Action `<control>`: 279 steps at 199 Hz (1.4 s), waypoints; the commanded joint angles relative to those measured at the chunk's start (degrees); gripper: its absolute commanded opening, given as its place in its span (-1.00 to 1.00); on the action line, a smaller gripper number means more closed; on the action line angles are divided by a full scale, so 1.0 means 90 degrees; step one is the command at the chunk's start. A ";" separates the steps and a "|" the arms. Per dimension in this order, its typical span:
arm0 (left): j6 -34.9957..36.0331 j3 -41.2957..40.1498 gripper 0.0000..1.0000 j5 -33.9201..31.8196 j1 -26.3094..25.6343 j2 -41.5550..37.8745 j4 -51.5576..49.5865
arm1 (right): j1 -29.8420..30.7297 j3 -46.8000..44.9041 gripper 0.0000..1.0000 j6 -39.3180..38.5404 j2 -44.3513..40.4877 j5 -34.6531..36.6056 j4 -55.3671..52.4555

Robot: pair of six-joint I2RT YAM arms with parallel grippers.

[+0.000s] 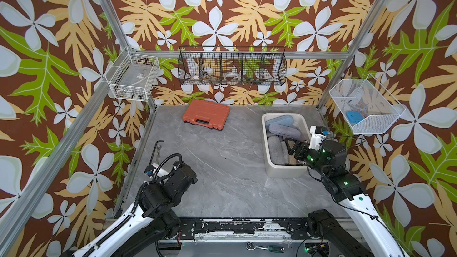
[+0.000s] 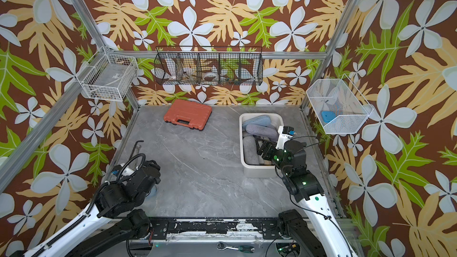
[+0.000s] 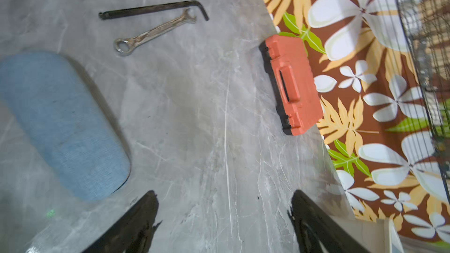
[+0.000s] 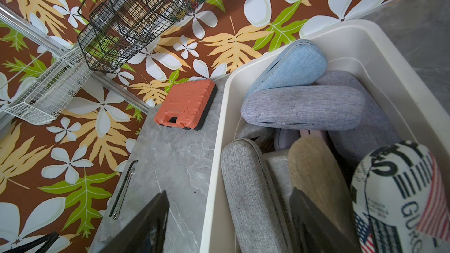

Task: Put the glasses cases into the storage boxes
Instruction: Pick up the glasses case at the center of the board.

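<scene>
With the tub [image 1: 284,173] holding many cases [image 4: 302,110] and the right gripper [image 4: 229,191] wide and empty over it, we judge the blue case [image 3: 60,127], lying on the surface [image 3: 194,118] beside the wide, empty left gripper [image 3: 223,193], is next: centre over it, descend, close.

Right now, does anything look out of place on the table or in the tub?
One blue case lies on the table beside the open left gripper, outside the tub. In the tub the cases are piled crisscross, the flag-print case tilted up.
</scene>
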 commanded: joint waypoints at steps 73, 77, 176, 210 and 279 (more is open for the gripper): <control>0.0211 0.0077 0.80 0.2276 0.3421 0.1651 -0.0239 | 0.0001 -0.0122 0.68 -0.0289 -0.0195 -0.0138 0.0230; 0.0235 0.0113 0.81 0.2269 0.3465 0.1708 -0.0238 | 0.0000 -0.0125 0.69 -0.0290 -0.0210 -0.0136 0.0211; 0.0694 -0.0313 0.96 0.3171 0.4691 0.2862 0.0129 | -0.0001 -0.0214 0.85 -0.0215 -0.0489 -0.0017 0.0212; 0.0890 -0.0508 1.00 0.3280 0.4709 0.3279 0.0628 | 0.0000 -0.0190 0.98 -0.0178 -0.0451 -0.0161 0.0263; 0.0883 -0.1271 0.89 0.3203 0.4757 0.3327 0.1479 | 0.0000 -0.0128 0.97 -0.0215 -0.0404 -0.0211 0.0207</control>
